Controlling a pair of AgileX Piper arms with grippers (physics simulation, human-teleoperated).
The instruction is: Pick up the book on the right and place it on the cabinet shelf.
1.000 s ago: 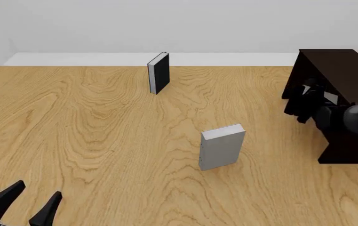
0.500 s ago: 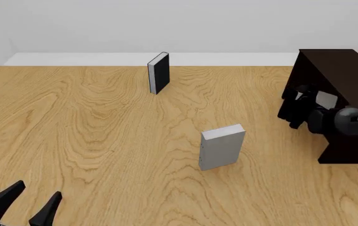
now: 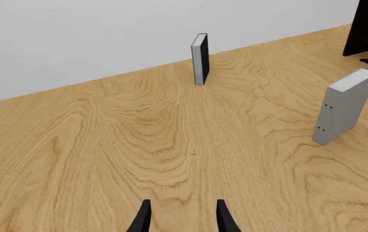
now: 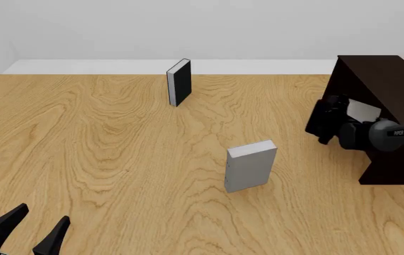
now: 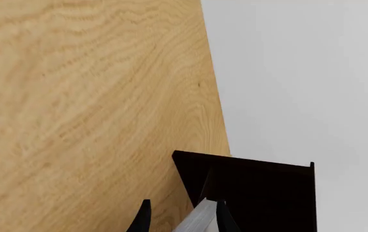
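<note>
The light-grey book rests inside the dark cabinet, on the cabinet shelf at its open left side. My right gripper hovers just outside that opening, pointing in at the book. In the right wrist view the book shows between the spread fingertips of the right gripper, with a gap on one side, so the gripper is open. The cabinet stands just beyond. My left gripper sits open and empty near the table's front left edge, also seen as the left gripper.
A chunkier grey book stands upright mid-table, seen too as the grey book. A black-covered book stands upright further back, near the wall, and shows as the black book. The wooden table ends at a white wall.
My right gripper has drawn back leftward out of the cabinet opening, uncovering more of the light-grey book on the shelf. The left arm and the other books have not moved.
</note>
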